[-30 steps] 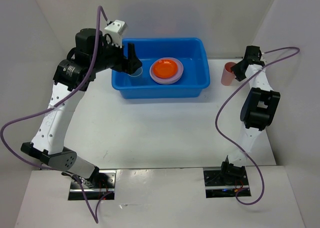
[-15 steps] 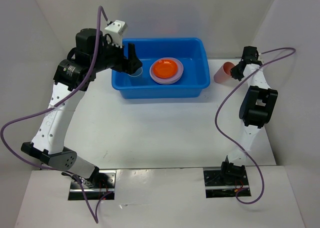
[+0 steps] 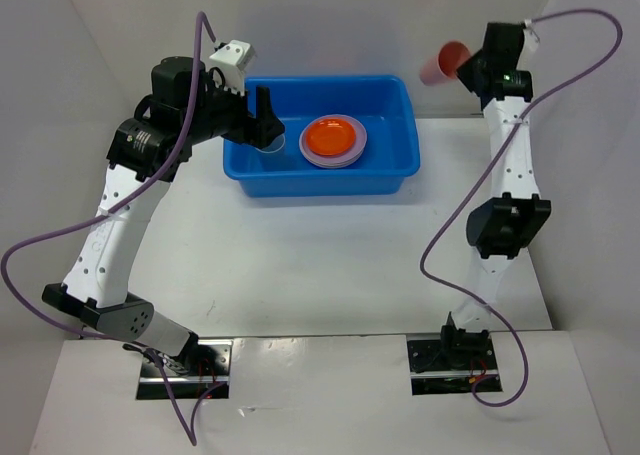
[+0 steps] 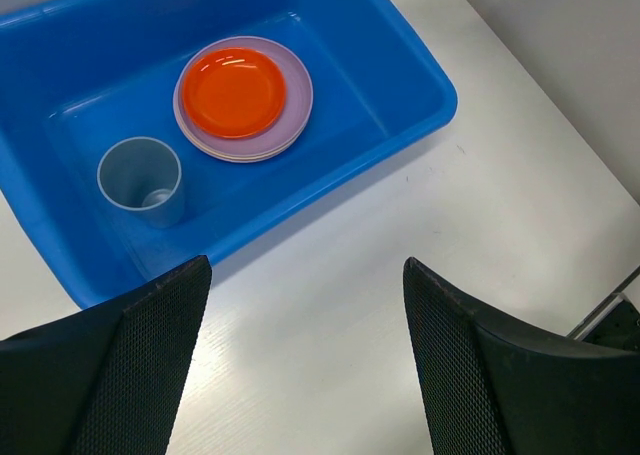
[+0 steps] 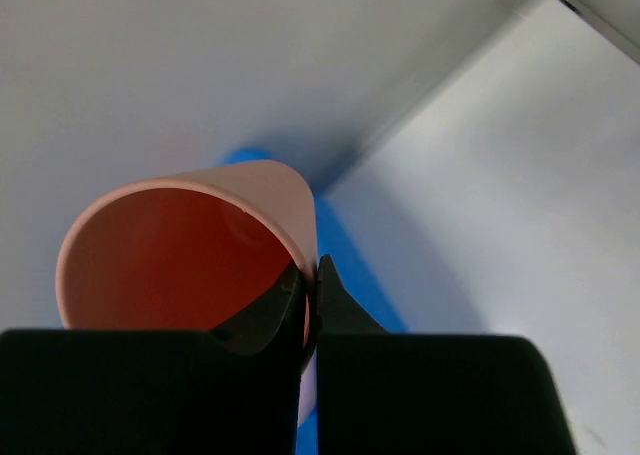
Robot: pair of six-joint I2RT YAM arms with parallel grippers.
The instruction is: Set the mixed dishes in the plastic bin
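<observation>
- Salmon cup (image 3: 438,64): your right gripper (image 3: 466,70) pinches its wall, one finger inside and one outside. It hangs tipped on its side in the air, just past the far right corner of the bin (image 3: 400,100).
- In the bin, the orange plate (image 3: 331,134) lies on the lavender plate (image 3: 333,161), and the blue cup (image 4: 140,175) stands upright to their left.
- Your left gripper (image 3: 265,115) hovers over the bin's left end, fingers wide, holding nothing.

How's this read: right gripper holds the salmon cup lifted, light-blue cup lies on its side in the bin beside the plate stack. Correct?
One error: the light-blue cup stands upright, mouth up, in the bin beside the plate stack, per the left wrist view. The right gripper does hold the salmon cup lifted.
</observation>
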